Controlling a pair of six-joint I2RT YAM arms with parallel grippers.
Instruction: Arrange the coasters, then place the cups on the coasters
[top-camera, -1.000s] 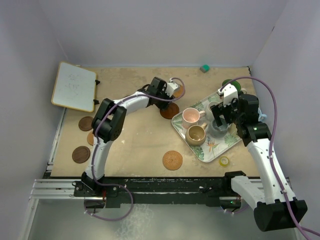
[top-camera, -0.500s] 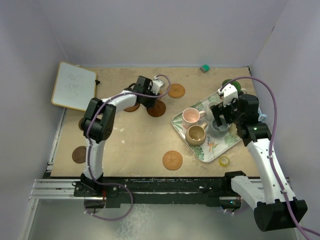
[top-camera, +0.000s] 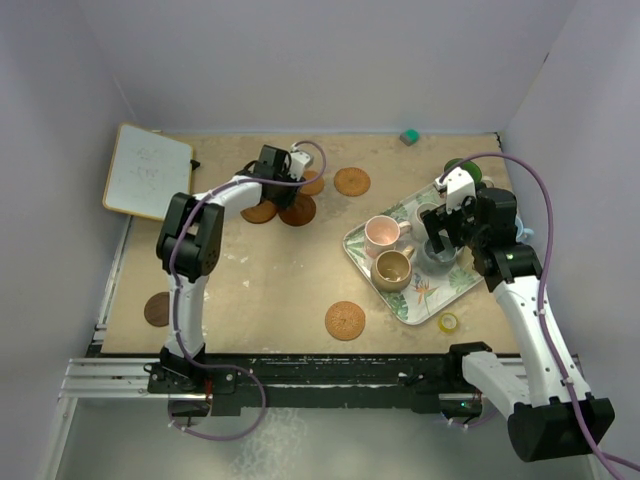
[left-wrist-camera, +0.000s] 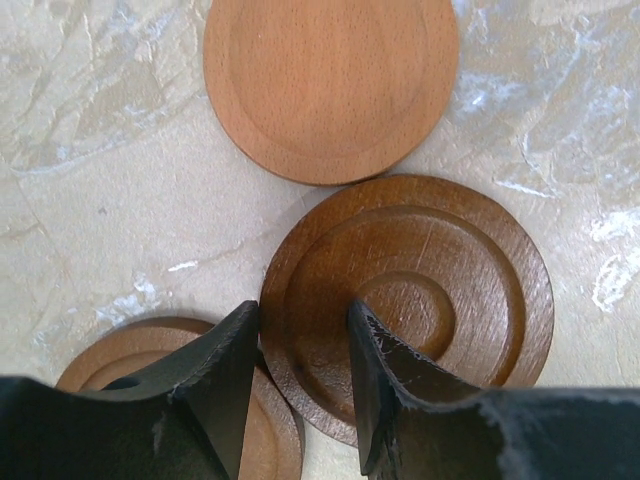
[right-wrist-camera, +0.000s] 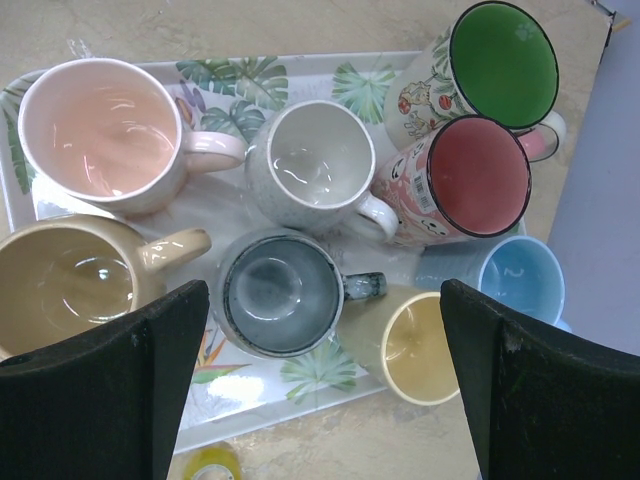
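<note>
My left gripper (top-camera: 283, 190) (left-wrist-camera: 300, 312) is shut on the rim of a dark ringed coaster (top-camera: 298, 210) (left-wrist-camera: 420, 300), one finger outside the rim and one inside. That coaster overlaps a brown coaster (top-camera: 260, 212) (left-wrist-camera: 130, 355) and lies beside a light one (top-camera: 313, 183) (left-wrist-camera: 330, 85). More coasters lie at the back (top-camera: 352, 181), the front (top-camera: 345, 320) and the left (top-camera: 157, 308). My right gripper (top-camera: 440, 245) (right-wrist-camera: 322, 292) hangs open over the cups: pink (right-wrist-camera: 100, 130), tan (right-wrist-camera: 65, 280), grey (right-wrist-camera: 310, 165), slate (right-wrist-camera: 280, 295), yellow (right-wrist-camera: 420, 345), light blue (right-wrist-camera: 520, 275), red (right-wrist-camera: 475, 175) and green (right-wrist-camera: 505, 65).
The leaf-patterned tray (top-camera: 455, 290) (right-wrist-camera: 300, 80) holds most of the cups at the right. A small yellow tape roll (top-camera: 448, 322) sits by its near corner. A whiteboard (top-camera: 148, 172) lies at the back left and a green block (top-camera: 408, 136) by the back wall.
My left gripper has carried the dark coaster leftward and toward the back, from near the tray to beside two other coasters. The right arm has stayed still.
</note>
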